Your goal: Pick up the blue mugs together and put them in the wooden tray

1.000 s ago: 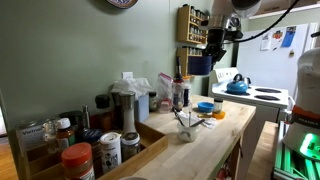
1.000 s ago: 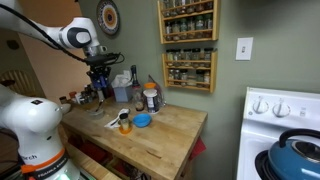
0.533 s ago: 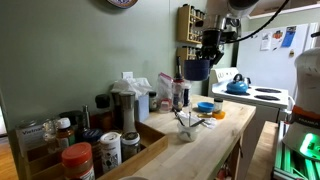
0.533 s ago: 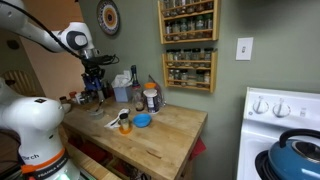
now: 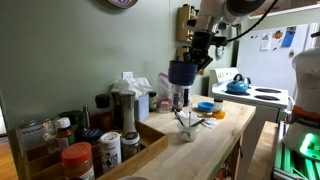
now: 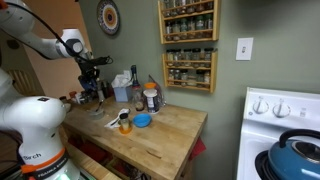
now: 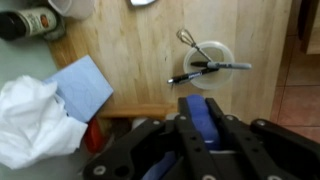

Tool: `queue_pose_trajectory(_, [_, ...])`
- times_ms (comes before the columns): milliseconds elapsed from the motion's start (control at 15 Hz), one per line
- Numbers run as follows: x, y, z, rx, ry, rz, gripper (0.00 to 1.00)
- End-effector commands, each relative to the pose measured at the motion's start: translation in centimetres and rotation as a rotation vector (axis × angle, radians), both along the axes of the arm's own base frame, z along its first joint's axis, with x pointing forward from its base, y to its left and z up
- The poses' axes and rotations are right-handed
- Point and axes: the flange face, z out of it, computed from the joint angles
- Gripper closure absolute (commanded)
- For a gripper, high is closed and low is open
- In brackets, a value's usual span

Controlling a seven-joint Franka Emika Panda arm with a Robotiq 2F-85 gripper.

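Observation:
My gripper [image 5: 186, 62] is shut on the blue mugs [image 5: 181, 72], which show as one dark navy cylinder held in the air above the wooden counter. In the wrist view the blue mugs [image 7: 203, 115] sit between the black fingers of the gripper [image 7: 203, 128]. In an exterior view the gripper [image 6: 92, 76] hangs over the cluttered end of the counter. The wooden tray [image 5: 152, 132] lies at the near end of the counter, holding several spice jars, some way from the mugs.
A small white bowl with utensils [image 7: 208, 62] stands on the counter below the gripper, also seen in an exterior view [image 5: 184, 130]. A light-blue dish [image 5: 205, 106], a blue kettle [image 5: 237, 85] on the stove, a wall spice rack [image 6: 188, 45] and a white bag [image 7: 30, 120] are nearby.
The gripper has carried the blue mugs along the counter, away from the stove and toward the tray end, and slightly lower.

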Motion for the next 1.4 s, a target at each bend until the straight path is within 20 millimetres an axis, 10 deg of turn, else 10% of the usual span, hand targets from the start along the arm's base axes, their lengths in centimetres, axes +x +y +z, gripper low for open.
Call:
queue_pose_trajectory(0, [0.3, 7.4, -3.9, 0.050, 0.005, 0.149, 0.95])
queue_pose_trajectory(333, [2.1, 12.6, -9.2, 0.088, 0.033, 0.271, 0.95])
queue_pose_trajectory(1333, [8.5, 12.8, -17.0, -0.010, 0.084, 0.356, 0.95])
